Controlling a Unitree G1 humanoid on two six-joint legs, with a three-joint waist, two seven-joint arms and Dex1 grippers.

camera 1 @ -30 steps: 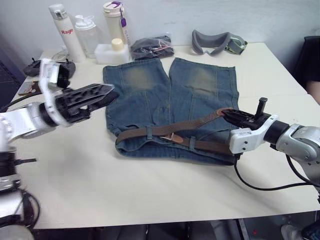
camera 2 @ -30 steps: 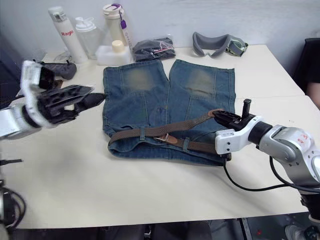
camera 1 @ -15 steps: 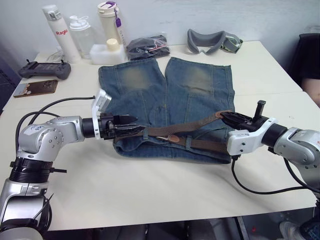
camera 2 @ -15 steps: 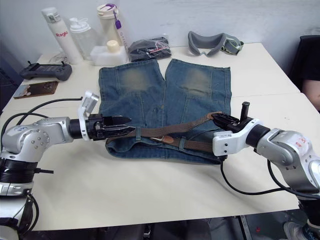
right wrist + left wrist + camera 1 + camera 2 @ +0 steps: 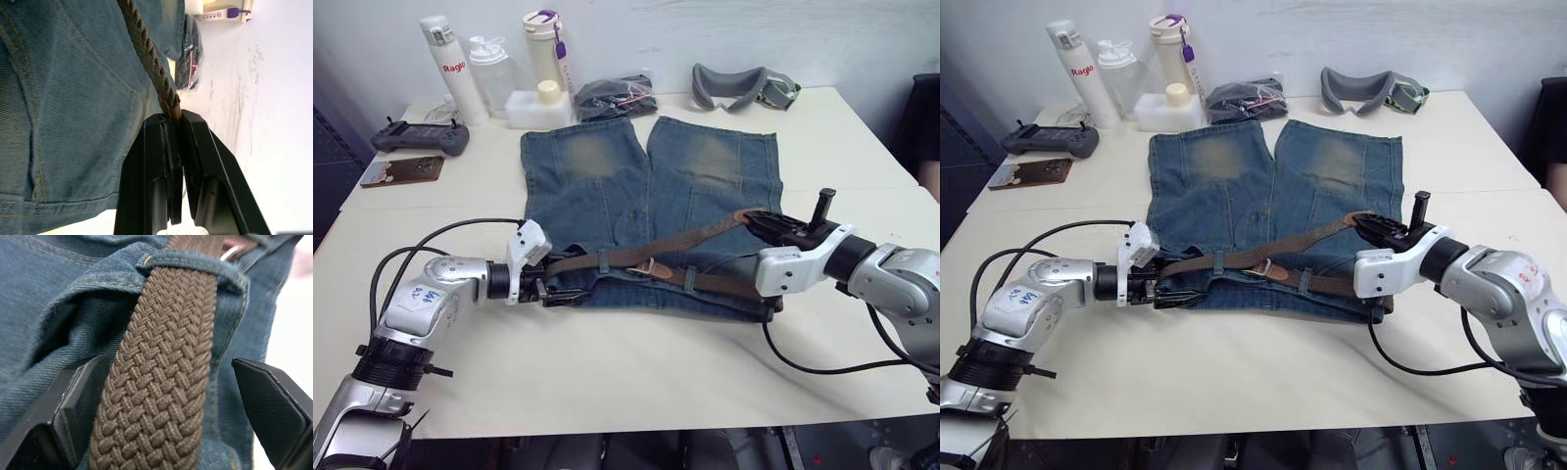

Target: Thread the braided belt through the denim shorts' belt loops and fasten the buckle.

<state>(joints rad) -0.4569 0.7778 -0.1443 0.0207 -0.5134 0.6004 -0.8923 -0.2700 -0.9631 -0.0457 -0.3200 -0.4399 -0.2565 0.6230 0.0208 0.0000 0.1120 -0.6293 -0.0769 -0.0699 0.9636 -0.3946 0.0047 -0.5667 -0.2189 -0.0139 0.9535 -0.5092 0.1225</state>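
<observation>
- While the belt (image 5: pixel 636 257) was sitting across the waistband of the shorts (image 5: pixel 646 196) near the front edge of the table (image 5: pixel 607 372), I'd say I was late in the threading step: it ran under at least two loops (image 5: pixel 1218 261), and the buckle (image 5: pixel 651 266) lay mid-waist with the strap crossing it.
- My right gripper (image 5: pixel 171 128) had its fingers pinched together on the belt's tip, holding that end just above the right leg of the shorts.
- My left gripper (image 5: pixel 161 396) was at the left end of the waistband with its fingers spread, one on each side of the braid where it comes out of a loop (image 5: pixel 195 259), not squeezing it.
- My guess for the next move: close the left on the braid to steady it, then bring the tip toward the buckle. Whether the pin was already through, I couldn't tell.
- Containers: three bottles (image 5: pixel 455 69) stood capped at the far left corner, with a small white tub (image 5: pixel 536 106) beside them. No idea what was inside any of them.
</observation>
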